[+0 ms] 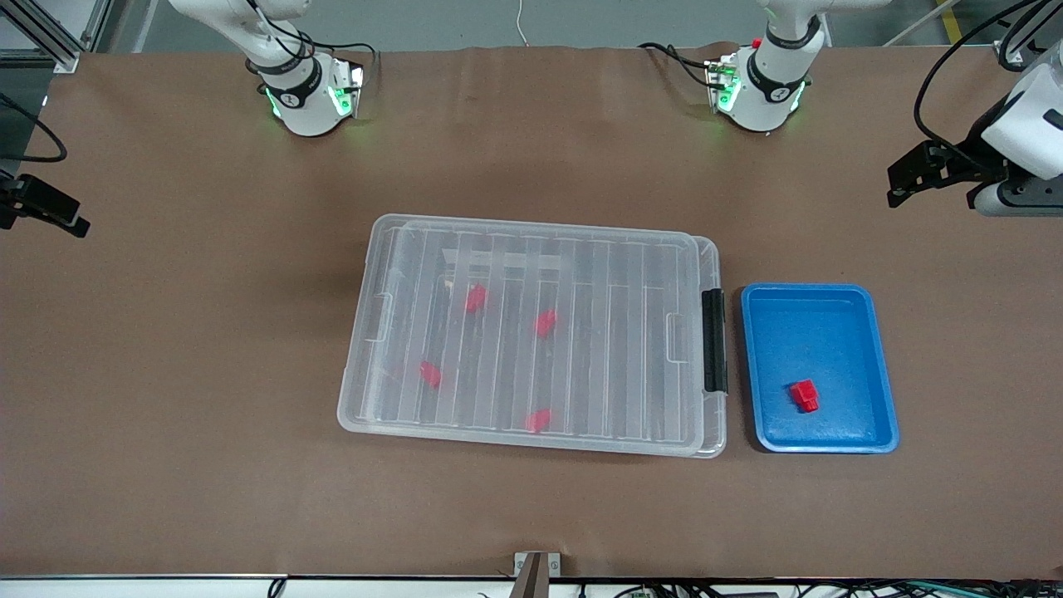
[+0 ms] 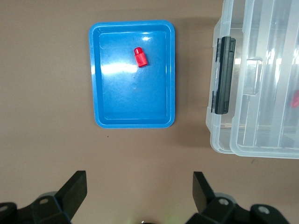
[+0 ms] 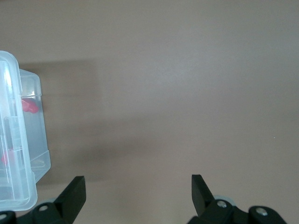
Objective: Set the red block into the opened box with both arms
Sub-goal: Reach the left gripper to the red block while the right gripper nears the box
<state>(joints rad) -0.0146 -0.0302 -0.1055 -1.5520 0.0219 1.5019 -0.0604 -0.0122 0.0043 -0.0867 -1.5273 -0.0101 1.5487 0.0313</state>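
**Red block, blue tray, lidded clear box: stock and handling**

Item 1: block (image 1: 804, 395). Small, bright red, moulded hard plastic with a stepped top. It lies alone in the blue tray (image 1: 880, 365), toward the tray's edge nearest the front camera. Judged light, rigid and not fragile, with smooth, probably slightly slippery faces. Best taken across its two flat long sides, low on the wider body rather than on the narrow step, with the fingers closing squarely so it does not twist out.

Item 2: box (image 1: 531, 332). Large rectangular bin of clear thin-walled plastic, lying mid-counter just beside the tray. The ribbed clear lid is still on and the black latch (image 1: 713, 340) on the short end facing the tray appears closed, though the view does not settle it. Judged light but bulky, with a lid likely to flex; opening probably wants one arm steadying while the other lifts at the latch end. Four more red blocks (image 1: 475, 298) show through the lid, scattered inside.

Item 3: tray. Shallow, glossy blue plastic, rounded corners, raised rim; likely to slide if nudged.

Item 4: counter (image 1: 166, 374). Matt brown sheet, flat.

Item 5: left tool (image 2: 138, 191). Fingers wide apart and empty, waiting over bare counter at the left arm's end.

Item 6: right tool (image 3: 136, 191). Fingers wide apart and empty, over bare counter at the right arm's end.
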